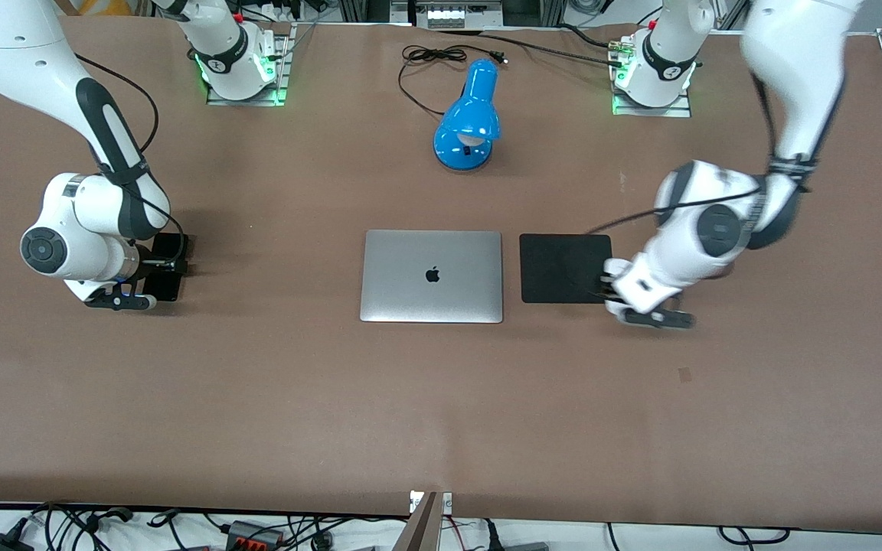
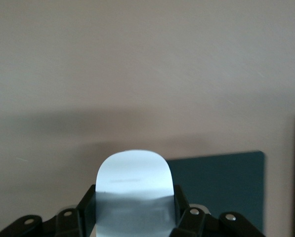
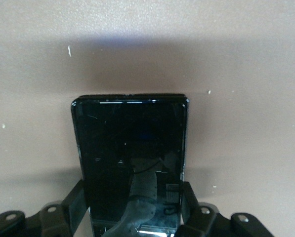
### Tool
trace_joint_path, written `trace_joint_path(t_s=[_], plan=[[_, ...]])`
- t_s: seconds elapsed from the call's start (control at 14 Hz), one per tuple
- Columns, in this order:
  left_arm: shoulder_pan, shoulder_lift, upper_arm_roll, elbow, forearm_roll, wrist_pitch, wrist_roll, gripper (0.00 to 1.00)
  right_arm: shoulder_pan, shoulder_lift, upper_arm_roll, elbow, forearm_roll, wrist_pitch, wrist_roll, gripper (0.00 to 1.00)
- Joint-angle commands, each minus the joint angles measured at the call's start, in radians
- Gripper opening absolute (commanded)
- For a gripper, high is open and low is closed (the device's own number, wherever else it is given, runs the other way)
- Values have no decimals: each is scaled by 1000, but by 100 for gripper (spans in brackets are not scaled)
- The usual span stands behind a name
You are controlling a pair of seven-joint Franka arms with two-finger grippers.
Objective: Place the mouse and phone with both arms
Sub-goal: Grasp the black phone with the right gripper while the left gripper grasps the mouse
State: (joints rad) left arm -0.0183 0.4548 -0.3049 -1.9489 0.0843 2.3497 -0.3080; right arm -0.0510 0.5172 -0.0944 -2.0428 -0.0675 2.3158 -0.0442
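left gripper (image 2: 135,222) clenched on small white oval mouse (image 2: 133,182) | right gripper (image 3: 132,217) clamped on slim black glossy phone (image 3: 130,148) | risk: narrow edge grips, likely slip or twist if lifted fast

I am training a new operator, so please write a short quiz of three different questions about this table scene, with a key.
1. True or false: the left end effector is shut on the mouse.
2. Which end effector grips the phone? A) left B) right C) neither
3. Fill in: the closed laptop lies between the blue lamp and the front camera, beside the black ____.

Key: 1 true. 2 B; it sits low at the right arm's end of the table. 3 mat; the left end effector hangs by the mat's edge.
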Motion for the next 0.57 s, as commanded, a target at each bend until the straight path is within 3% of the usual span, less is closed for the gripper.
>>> trace_joint_path(t_s=[0.0,0.14,0.36,0.5], plan=[[-17,21,-2,-68,37,103,-66,30,-3,-9,2,21,-17,-38,-19,18],[-19,24,-2,-151,37,242,-94,31,0,-39,12,84,-9,-142,-19,18],[-20,38,-2,-170,37,267,-95,31,3,-51,74,208,3,-289,-3,18],[-28,56,-2,-170,37,269,-95,41,3,-46,119,223,26,-280,0,18]])
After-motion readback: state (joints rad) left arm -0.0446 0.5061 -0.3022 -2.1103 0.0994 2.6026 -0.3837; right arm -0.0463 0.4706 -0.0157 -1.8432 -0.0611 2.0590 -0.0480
